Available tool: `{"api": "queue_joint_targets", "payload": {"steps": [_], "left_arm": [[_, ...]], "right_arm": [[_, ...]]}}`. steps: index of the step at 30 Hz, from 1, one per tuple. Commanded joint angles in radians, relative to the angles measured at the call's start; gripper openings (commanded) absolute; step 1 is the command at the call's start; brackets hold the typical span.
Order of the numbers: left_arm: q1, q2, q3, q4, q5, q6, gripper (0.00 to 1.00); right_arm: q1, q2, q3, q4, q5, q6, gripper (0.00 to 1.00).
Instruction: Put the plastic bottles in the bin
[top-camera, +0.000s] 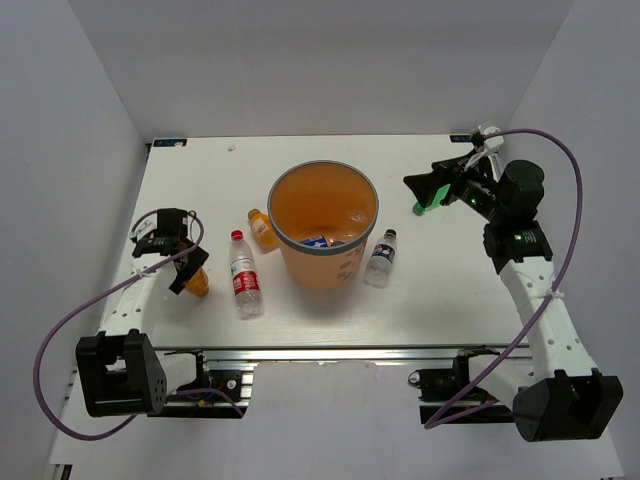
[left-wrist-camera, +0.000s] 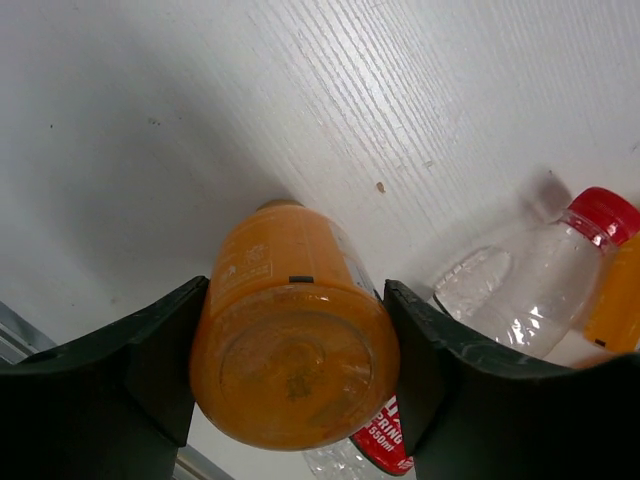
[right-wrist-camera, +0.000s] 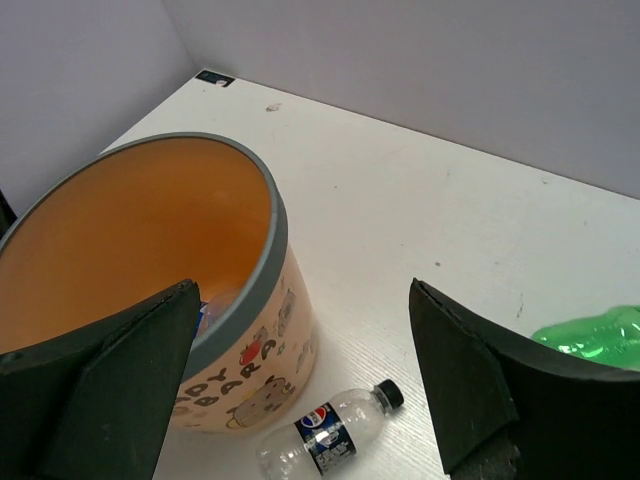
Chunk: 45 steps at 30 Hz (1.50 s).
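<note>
From above, the left gripper (top-camera: 188, 270) sits low at the left of the white table (top-camera: 450, 290). Its arm runs up from the near-left base and its wrist is turned inward over a short orange plastic bottle (top-camera: 197, 284). The round orange plastic bin with the grey rim (top-camera: 320, 268) stands well to the right. A second short orange bottle (top-camera: 262, 228) and a clear bottle with red cap and red-white label (top-camera: 244, 276) lie between gripper and bin. I judge the lift should rise enough to pass over both bottles and the rim before letting go. The right gripper (top-camera: 422, 190) is at the far right, its arm reaching up that edge and its wrist bent left toward the bin. A green plastic bottle (top-camera: 429, 205) lies just beside it, and a small clear dark-capped bottle (top-camera: 381, 258) lies near the bin's right side. In the left wrist view both fingers (left-wrist-camera: 150, 375) press the flanks of the short orange plastic bottle (left-wrist-camera: 295, 350), pinching it squarely across its body. How firm the hold is cannot be told, so a slow first lift seems wise. In the right wrist view the jaws stand spread wide with nothing between them, held high and pointing nearly level toward the bin. The green plastic bottle (right-wrist-camera: 590, 335) lies outside the right finger (right-wrist-camera: 480, 390).
</note>
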<state>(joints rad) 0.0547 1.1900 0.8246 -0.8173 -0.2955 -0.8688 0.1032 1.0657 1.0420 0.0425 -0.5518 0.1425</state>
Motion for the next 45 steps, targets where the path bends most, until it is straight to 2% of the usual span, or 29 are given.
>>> {"api": "queue_joint_targets", "payload": {"steps": [1,4,5,7,8,9,11,13,14,15,17,18,19,21,22,23,27,31,33,34,35,36,39,40,41,45], "left_arm": [[-0.004,-0.010,0.028,-0.003,-0.048,-0.007,0.65],[-0.004,-0.015,0.068,-0.028,-0.064,0.002,0.47],[-0.004,-0.018,0.079,-0.029,-0.048,0.005,0.37],[-0.004,-0.042,0.129,-0.026,0.013,0.019,0.26],[-0.003,-0.056,0.149,-0.017,0.041,0.027,0.16],[-0.003,-0.070,0.172,0.013,0.070,0.031,0.13],[-0.004,-0.127,0.228,0.082,0.143,0.037,0.12],[-0.004,-0.162,0.254,0.238,0.215,0.028,0.11],[-0.007,-0.190,0.257,0.367,0.333,0.027,0.11],[-0.013,-0.197,0.258,0.436,0.391,0.025,0.11],[-0.080,-0.190,0.295,0.560,0.468,0.022,0.11],[-0.111,-0.158,0.324,0.570,0.493,0.034,0.11],[-0.206,-0.133,0.359,0.567,0.484,0.080,0.11],[-0.324,-0.048,0.471,0.532,0.414,0.146,0.12],[-0.426,-0.017,0.505,0.520,0.406,0.209,0.13],[-0.464,0.012,0.563,0.491,0.404,0.235,0.14],[-0.581,0.124,0.626,0.460,0.427,0.309,0.15],[-0.628,0.148,0.594,0.466,0.388,0.340,0.28],[-0.635,0.134,0.550,0.486,0.369,0.349,0.45],[-0.639,0.125,0.538,0.492,0.368,0.352,0.60],[-0.641,0.111,0.529,0.506,0.375,0.358,0.94],[-0.644,0.106,0.521,0.509,0.380,0.370,0.98],[-0.644,0.097,0.538,0.474,0.313,0.393,0.98],[-0.644,0.092,0.544,0.457,0.236,0.393,0.98],[-0.644,0.085,0.538,0.458,0.093,0.395,0.98],[-0.624,0.072,0.521,0.442,-0.202,0.364,0.98]], "right_arm": [[-0.023,-0.065,-0.019,0.051,0.045,0.040,0.89],[-0.037,-0.092,-0.033,0.046,0.052,0.039,0.89],[-0.040,-0.101,-0.034,0.043,0.055,0.029,0.89],[-0.049,-0.110,-0.034,0.024,0.095,0.026,0.89],[-0.053,-0.111,-0.034,0.020,0.113,0.023,0.89],[-0.057,-0.112,-0.033,0.016,0.145,0.020,0.89],[-0.065,-0.108,-0.030,0.004,0.179,0.023,0.90],[-0.072,-0.099,-0.025,-0.001,0.194,0.025,0.89],[-0.074,-0.086,-0.019,-0.018,0.196,0.025,0.89],[-0.077,-0.076,-0.004,-0.030,0.199,0.026,0.89],[-0.079,-0.059,0.004,-0.041,0.201,0.023,0.89],[-0.080,-0.053,0.004,-0.039,0.202,0.020,0.89],[-0.082,-0.041,0.010,-0.041,0.205,0.016,0.89],[-0.086,-0.030,0.019,-0.075,0.219,0.017,0.89],[-0.088,-0.018,0.029,-0.079,0.225,0.016,0.89],[-0.089,-0.010,0.035,-0.087,0.233,0.019,0.89],[-0.091,0.031,0.061,-0.125,0.289,0.019,0.89],[-0.112,0.068,0.070,-0.136,0.365,0.029,0.89],[-0.122,0.082,0.067,-0.125,0.432,0.026,0.89],[-0.123,0.103,0.067,-0.121,0.452,0.026,0.89],[-0.126,0.115,0.073,-0.125,0.466,0.023,0.89],[-0.129,0.131,0.090,-0.133,0.475,0.022,0.89],[-0.134,0.186,0.122,-0.161,0.489,0.037,0.89],[-0.134,0.216,0.130,-0.162,0.492,0.040,0.89],[-0.134,0.232,0.138,-0.165,0.493,0.043,0.89],[-0.134,0.313,0.174,-0.162,0.535,0.051,0.89]]}}
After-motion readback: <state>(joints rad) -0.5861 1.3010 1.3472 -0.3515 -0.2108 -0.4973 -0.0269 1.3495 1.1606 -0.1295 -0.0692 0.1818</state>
